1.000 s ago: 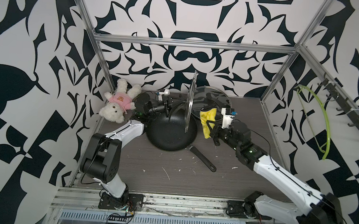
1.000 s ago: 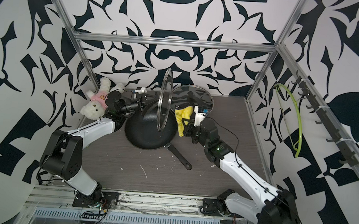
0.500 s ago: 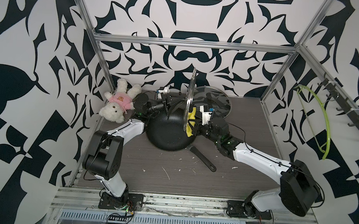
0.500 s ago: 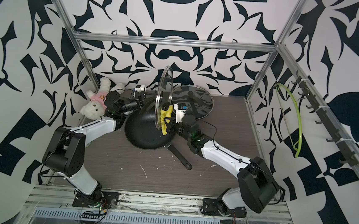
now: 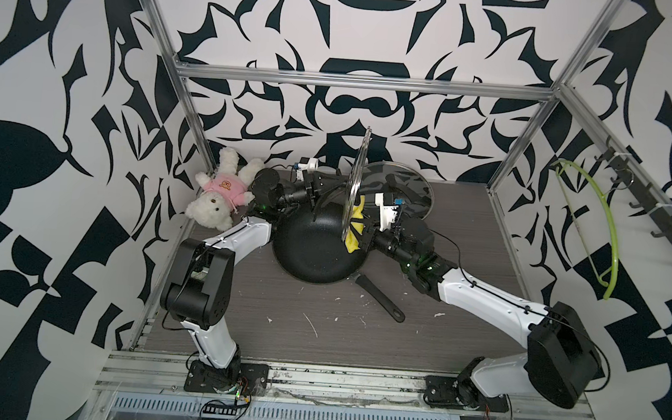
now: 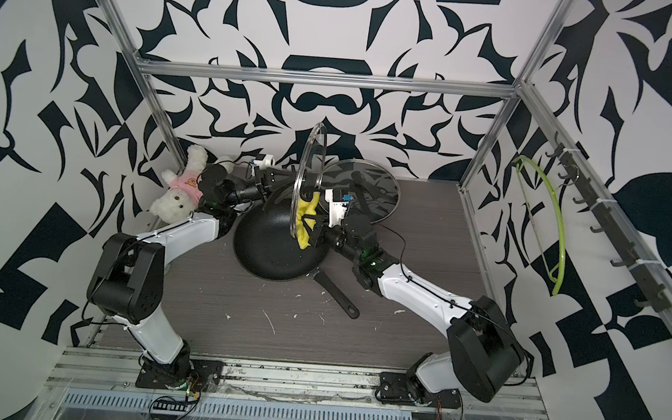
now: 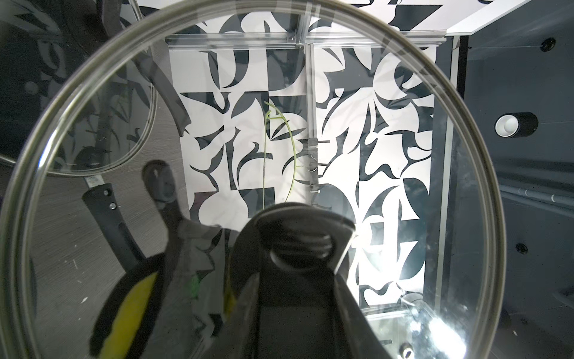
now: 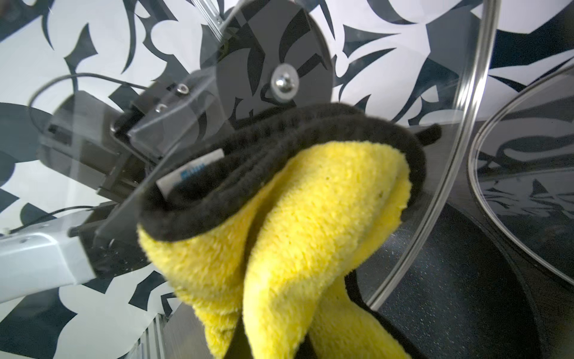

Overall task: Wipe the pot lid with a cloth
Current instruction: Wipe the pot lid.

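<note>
The pot lid (image 5: 355,179) (image 6: 308,163), clear glass with a metal rim, stands on edge above a black pan. My left gripper (image 5: 318,193) (image 6: 281,185) is shut on its knob (image 7: 298,245); the glass (image 7: 388,130) fills the left wrist view. My right gripper (image 5: 366,233) (image 6: 317,227) is shut on the yellow cloth (image 5: 355,228) (image 6: 305,217) (image 8: 310,236), which lies against the lid's inner face below the knob screw (image 8: 284,82). The cloth hides the right fingers in the right wrist view. It shows through the glass in the left wrist view (image 7: 130,310).
The black frying pan (image 5: 310,250) (image 6: 273,251) sits under the lid, handle (image 5: 380,300) pointing to the front right. A second glass lid (image 5: 408,184) (image 6: 373,181) lies flat behind the right arm. A teddy bear (image 5: 218,197) lies at the back left. A green hoop (image 5: 597,223) hangs on the right wall.
My right gripper carried the cloth leftward from clear of the lid up against its face, then held there. The left gripper kept the lid upright, tilting it slightly.
</note>
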Controlling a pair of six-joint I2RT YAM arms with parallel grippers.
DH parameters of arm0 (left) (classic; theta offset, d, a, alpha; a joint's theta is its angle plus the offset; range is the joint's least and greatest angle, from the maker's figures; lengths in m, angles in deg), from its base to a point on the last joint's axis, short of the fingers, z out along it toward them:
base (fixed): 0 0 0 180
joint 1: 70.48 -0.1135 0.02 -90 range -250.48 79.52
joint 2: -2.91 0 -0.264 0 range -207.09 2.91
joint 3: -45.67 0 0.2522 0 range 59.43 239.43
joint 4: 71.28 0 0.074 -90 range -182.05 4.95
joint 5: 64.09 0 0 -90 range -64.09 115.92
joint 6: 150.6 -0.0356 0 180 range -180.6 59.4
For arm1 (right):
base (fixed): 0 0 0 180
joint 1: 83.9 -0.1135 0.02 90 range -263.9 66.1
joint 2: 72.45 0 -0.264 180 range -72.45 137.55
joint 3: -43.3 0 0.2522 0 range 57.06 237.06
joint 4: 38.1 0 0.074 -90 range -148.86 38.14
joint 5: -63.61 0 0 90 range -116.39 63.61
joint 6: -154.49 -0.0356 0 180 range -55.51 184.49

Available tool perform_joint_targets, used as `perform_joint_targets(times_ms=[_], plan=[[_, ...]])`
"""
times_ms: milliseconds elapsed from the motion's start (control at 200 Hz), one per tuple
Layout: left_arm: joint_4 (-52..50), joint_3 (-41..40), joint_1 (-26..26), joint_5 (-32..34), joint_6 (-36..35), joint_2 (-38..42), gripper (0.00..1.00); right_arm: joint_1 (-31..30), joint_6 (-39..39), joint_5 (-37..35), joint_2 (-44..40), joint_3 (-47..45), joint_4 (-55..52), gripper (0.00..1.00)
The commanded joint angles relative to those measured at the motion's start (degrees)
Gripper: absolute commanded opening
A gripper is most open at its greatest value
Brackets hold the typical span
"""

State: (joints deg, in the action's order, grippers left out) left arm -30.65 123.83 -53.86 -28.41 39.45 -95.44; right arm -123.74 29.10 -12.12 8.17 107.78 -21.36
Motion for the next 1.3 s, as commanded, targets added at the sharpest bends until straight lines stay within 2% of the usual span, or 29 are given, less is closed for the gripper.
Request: perform_joint_targets(times_ms=[0, 415, 605, 900, 1070, 1295], plan=[[6.93, 3.59, 1.44, 2.21, -0.83, -0.53, 0.0, -2.4, -1.07, 5.18, -2.68, 3.74, 9.71, 0.0], [6.03, 1.22, 2.78, 1.94, -0.67, 1.18, 0.0, -0.73, 0.68, -2.4, 2.88, 16.55, 6.59, 0.0], [10.14, -1.17, 3.32, 1.41, 2.04, 1.9, 0.0, 2.55, 0.54, -3.33, 7.56, 23.6, 4.47, 0.0], [10.64, -2.3, 4.71, 0.99, 2.23, 4.64, 0.0, 9.29, -0.26, -1.95, 17.77, 34.71, -1.11, 0.0], [9.55, -2.5, 4.82, 0.93, 1.25, 7.09, 0.0, 12.01, -2.28, -0.39, 21.41, 35.21, -1.64, 0.0], [8.58, -2.45, 4.82, 0.57, 0.85, 8.17, 0.0, 12.06, -2.9, 1.34, 21.06, 31.38, -1.34, 0.0]])
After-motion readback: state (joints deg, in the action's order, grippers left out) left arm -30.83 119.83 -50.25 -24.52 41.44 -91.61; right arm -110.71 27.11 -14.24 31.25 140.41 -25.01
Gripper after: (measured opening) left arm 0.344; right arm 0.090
